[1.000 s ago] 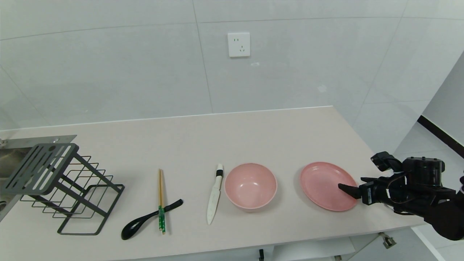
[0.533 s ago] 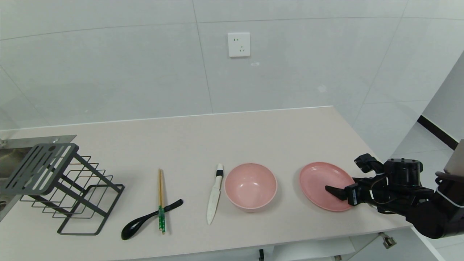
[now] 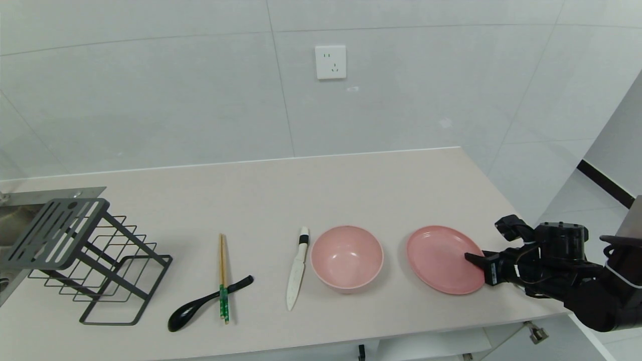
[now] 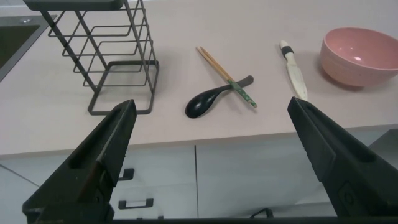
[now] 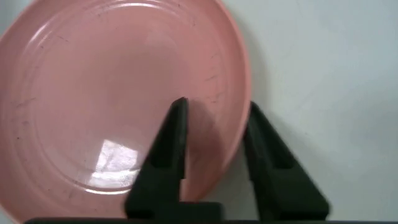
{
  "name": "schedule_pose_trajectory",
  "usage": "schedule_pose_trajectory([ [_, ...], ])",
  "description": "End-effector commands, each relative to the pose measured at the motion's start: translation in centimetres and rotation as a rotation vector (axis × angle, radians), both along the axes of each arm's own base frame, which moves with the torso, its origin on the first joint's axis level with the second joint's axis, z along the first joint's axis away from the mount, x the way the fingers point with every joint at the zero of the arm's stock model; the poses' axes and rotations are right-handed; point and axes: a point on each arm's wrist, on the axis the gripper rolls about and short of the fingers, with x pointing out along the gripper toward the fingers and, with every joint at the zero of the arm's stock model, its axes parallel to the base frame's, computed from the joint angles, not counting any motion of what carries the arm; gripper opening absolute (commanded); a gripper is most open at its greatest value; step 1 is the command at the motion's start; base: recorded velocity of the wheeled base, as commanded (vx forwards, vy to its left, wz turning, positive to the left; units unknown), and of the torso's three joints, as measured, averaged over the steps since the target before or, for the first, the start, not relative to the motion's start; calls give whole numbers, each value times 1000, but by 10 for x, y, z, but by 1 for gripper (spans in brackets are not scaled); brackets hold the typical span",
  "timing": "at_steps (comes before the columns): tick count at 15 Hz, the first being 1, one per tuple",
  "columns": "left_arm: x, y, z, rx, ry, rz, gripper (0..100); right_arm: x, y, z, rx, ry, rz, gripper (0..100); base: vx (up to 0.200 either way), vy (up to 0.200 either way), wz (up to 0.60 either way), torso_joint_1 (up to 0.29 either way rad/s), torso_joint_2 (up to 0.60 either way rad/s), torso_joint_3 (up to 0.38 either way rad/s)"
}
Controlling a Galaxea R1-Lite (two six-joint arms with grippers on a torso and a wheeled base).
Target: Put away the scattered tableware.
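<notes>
— Jaws of the right gripper point(image 5: 216, 107) stood parted, astride the near rim of the pink plate point(image 3: 437, 258): one finger point(image 5: 166, 146) over the dish, its mate outside.
— And the plate's lie?
— Flat, face up, round, spreading away from the fingertips on the counter point(image 3: 351, 190). Beyond it sat the pink bowl point(image 3: 346, 256), then the knife point(image 3: 297, 271), lengthwise across the jaws' line. Left gripper point(image 4: 211, 106) hung spread wide.

Quick count here: one pink plate point(image 3: 441, 258), one pink bowl point(image 3: 346, 256), one knife point(image 3: 297, 271), one black spoon point(image 3: 200, 303), two chopsticks point(image 3: 222, 276), one wire rack point(image 3: 80, 250), one wall socket point(image 3: 330, 61).
</notes>
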Motion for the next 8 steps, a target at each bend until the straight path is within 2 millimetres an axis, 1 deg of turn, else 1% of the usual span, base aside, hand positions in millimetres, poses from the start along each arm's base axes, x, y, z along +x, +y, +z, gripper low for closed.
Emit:
schedule_pose_trajectory([
  [1,0,0,0,-1,-1,0,100,0,-7,-10,-3,39,-22,0,0,0,0,0,0,0],
  [2,0,0,0,-1,-1,0,100,0,-10,-12,-3,44,-32,0,0,0,0,0,0,0],
  [4,0,0,0,-1,-1,-1,100,0,-11,-8,-3,27,-36,0,0,0,0,0,0,0],
  [6,0,0,0,-1,-2,-1,100,-3,-11,12,-1,-39,-36,0,0,0,0,0,0,0],
  [7,0,0,0,0,-1,-1,100,-7,-11,18,-2,-52,-36,0,0,0,0,0,0,0],
  [8,0,0,1,0,-4,-1,100,-11,-11,16,-2,-36,-36,0,0,0,0,0,0,0],
])
